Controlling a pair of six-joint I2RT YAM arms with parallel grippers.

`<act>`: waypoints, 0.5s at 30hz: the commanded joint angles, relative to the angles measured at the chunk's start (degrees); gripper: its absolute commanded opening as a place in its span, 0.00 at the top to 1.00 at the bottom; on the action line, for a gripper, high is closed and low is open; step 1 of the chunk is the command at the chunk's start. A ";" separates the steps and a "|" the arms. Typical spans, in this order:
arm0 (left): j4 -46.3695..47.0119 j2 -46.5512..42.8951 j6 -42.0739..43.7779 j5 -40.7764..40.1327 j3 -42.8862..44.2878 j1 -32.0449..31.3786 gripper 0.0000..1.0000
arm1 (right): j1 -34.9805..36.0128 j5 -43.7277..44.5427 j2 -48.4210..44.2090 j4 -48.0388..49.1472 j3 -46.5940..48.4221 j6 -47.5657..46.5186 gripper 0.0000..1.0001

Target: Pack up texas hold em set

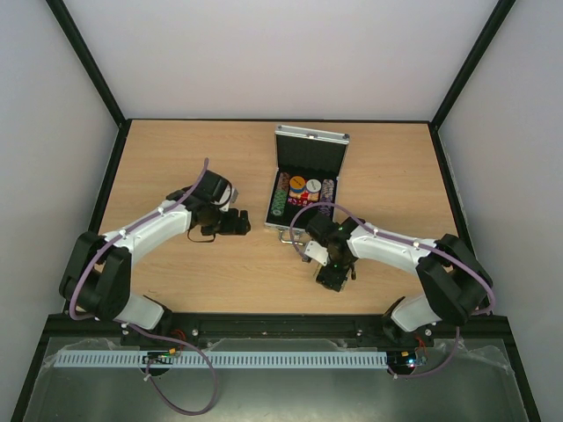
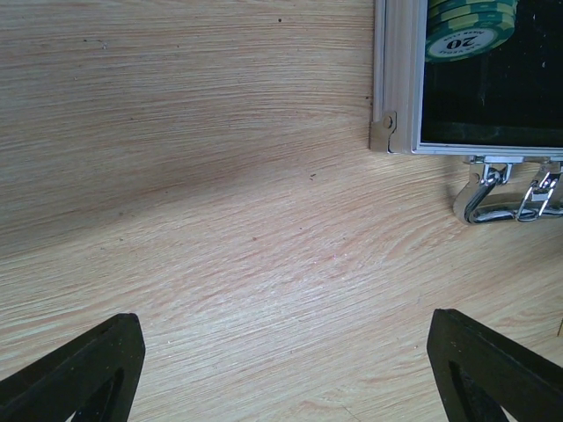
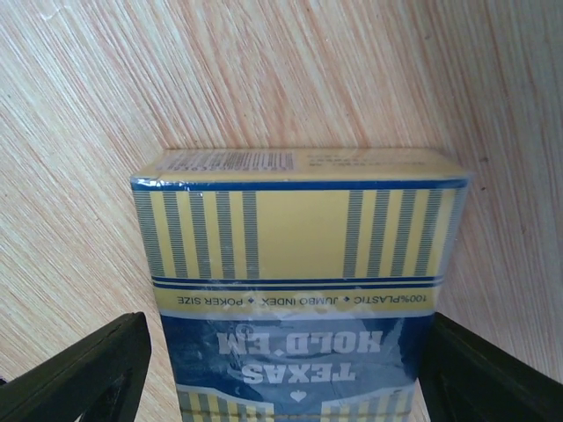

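The silver case (image 1: 311,149) lies open at the table's far middle, lid upright, with rows of multicoloured poker chips (image 1: 299,189) in its black tray. Small red bits beside the chips may be the dice (image 1: 314,199). In the left wrist view I see the case's corner (image 2: 400,79), a green chip (image 2: 466,26) and the metal handle (image 2: 501,198). My left gripper (image 1: 239,224) is open and empty over bare wood (image 2: 283,327), just left of the case. My right gripper (image 1: 334,274) is open and straddles the blue-and-yellow card deck box (image 3: 299,237); its fingers (image 3: 97,369) flank the box.
The wooden table has black frame rails along its left, right and far edges. The right arm's wrist and purple cable hang close in front of the case's handle side. The deck box is hidden under the right gripper in the top view.
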 commanded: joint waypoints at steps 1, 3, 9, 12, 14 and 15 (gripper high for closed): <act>-0.01 -0.76 -0.58 0.78 -0.40 0.20 0.10 | 0.17 -0.84 -0.05 -1.60 0.84 0.51 0.19; 0.51 -0.95 -0.91 1.09 -1.07 0.20 0.10 | 0.19 -0.92 0.31 -1.66 0.87 0.51 0.21; 1.13 -1.32 -1.05 1.64 -2.21 0.12 0.11 | 0.19 -0.49 1.31 -1.41 0.44 0.68 0.29; 1.35 -1.40 -1.06 1.97 -2.64 0.11 0.11 | 0.18 -0.05 1.12 -1.24 0.70 0.65 0.32; 1.34 -1.54 -1.05 2.08 -2.88 0.11 0.12 | 0.19 0.31 0.73 -1.93 1.70 0.48 0.35; 1.31 -1.62 -0.99 2.04 -2.98 0.11 0.12 | 0.18 0.55 0.36 -2.43 2.54 0.28 0.35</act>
